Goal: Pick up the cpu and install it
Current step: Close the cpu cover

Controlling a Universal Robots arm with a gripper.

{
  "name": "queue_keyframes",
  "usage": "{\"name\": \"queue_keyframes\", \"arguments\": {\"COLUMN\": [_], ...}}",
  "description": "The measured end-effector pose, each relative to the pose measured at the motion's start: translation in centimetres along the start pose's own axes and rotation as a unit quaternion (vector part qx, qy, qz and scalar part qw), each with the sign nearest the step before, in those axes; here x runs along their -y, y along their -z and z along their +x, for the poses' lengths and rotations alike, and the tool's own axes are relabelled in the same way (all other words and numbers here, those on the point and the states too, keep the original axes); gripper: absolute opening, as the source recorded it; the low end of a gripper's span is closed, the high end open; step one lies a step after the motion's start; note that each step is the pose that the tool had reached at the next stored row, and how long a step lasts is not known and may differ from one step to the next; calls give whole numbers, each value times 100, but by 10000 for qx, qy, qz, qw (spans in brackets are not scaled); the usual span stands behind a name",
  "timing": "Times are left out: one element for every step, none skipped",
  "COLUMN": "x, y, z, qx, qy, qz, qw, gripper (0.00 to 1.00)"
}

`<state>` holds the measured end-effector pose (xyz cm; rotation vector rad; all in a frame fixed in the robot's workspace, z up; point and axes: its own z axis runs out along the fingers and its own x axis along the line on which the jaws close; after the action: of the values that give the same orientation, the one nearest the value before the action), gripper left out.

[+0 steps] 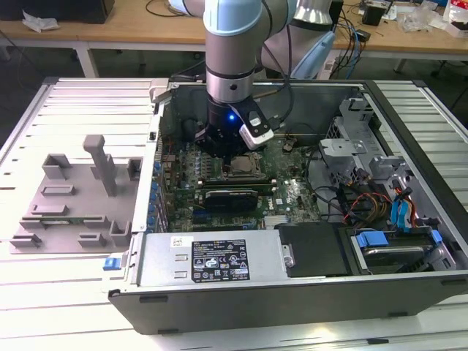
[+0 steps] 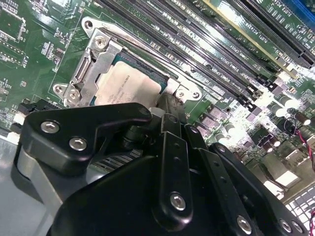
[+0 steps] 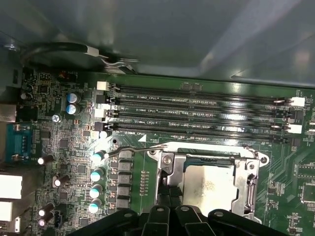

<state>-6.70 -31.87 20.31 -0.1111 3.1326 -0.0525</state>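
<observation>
Silver-topped and lying in the socket point(image 3: 244, 184) mid-board, directly under the gripper point(image 1: 233, 154): the cpu point(image 3: 206, 183). Gripper shut, holding nothing. Could damage the socket if pressed skewed or dragged sideways.

Thick arm point(image 1: 232, 44), pale blue and silver cylinder sections; black wrist point(image 1: 218, 124), small blue light point(image 1: 232, 115), white-and-black camera box point(image 1: 257, 131), black cable point(image 1: 287, 80). Black claw point(image 2: 166, 110), glossy jointed links point(image 2: 170, 177), silver screws point(image 2: 78, 143).
</observation>
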Motion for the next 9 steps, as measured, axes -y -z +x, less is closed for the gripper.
{"name": "queue_keyframes", "arguments": {"x": [1, 2, 3, 3, 3, 4, 5, 6, 7], "y": [7, 32, 53, 66, 81, 101, 121, 168, 195], "z": [1, 0, 0, 0, 0, 0, 0, -1, -1], "qx": [1, 0, 0, 0, 0, 0, 0, 1, 1], "qy": [0, 0, 0, 0, 0, 0, 0, 0, 0], "qz": [-1, -1, 0, 0, -1, -1, -1, 0, -1], "qw": [10000, 10000, 10000, 10000, 10000, 10000, 10000, 10000, 10000], "gripper": [11, 11, 11, 11, 11, 11, 11, 11, 11]}}
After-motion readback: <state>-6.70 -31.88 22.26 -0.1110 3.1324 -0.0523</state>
